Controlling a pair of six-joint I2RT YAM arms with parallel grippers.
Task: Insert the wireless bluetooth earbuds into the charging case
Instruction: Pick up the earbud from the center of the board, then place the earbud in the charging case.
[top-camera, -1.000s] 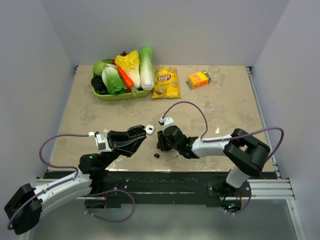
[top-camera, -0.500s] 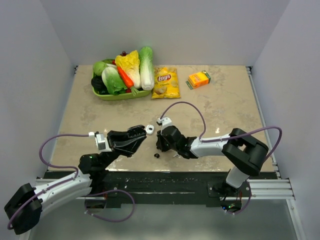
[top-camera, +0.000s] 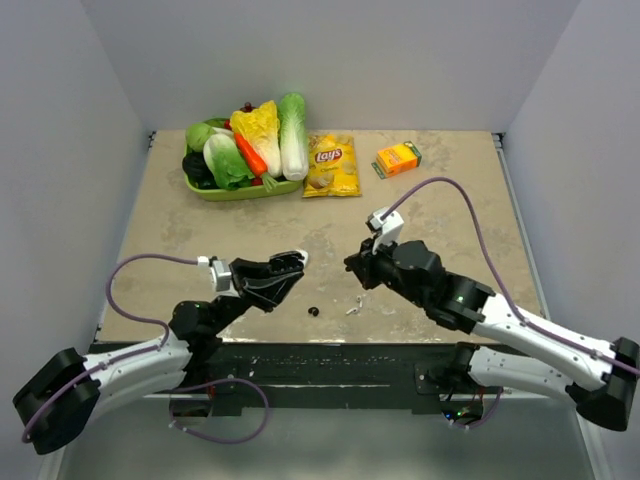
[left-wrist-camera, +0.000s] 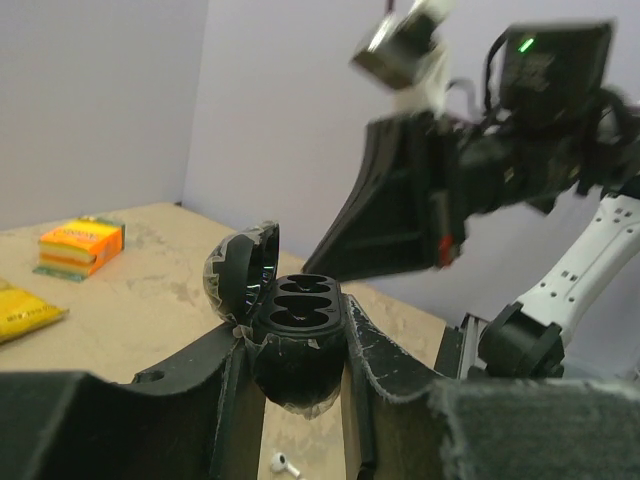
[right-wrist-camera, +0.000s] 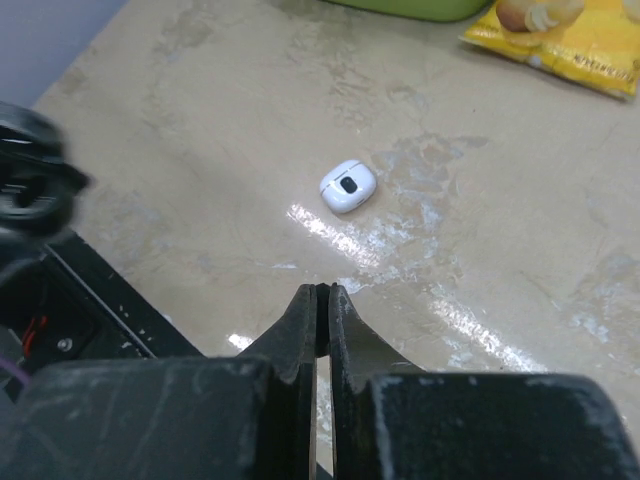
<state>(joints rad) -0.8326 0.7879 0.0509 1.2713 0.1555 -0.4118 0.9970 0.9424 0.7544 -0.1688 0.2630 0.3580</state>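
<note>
My left gripper (top-camera: 288, 264) is shut on the black charging case (left-wrist-camera: 297, 322) and holds it above the table with its lid open and its sockets facing up and empty. One tiny black earbud (top-camera: 313, 311) lies on the table near the front edge, between the arms. My right gripper (top-camera: 352, 268) hovers to the right of the case. In the right wrist view its fingertips (right-wrist-camera: 322, 296) stand almost together, with nothing held between them.
A small white earbud (top-camera: 353, 303) lies right of the black earbud and shows under the case (left-wrist-camera: 284, 464). A small white rounded object (right-wrist-camera: 348, 186) lies on the table. At the back are a green vegetable tray (top-camera: 240, 190), a chips bag (top-camera: 332, 165) and an orange box (top-camera: 397, 159).
My right gripper has lifted off the table by the black earbud and drawn back to the right, its arm swung out wide. My left gripper with the case has shifted slightly right.
</note>
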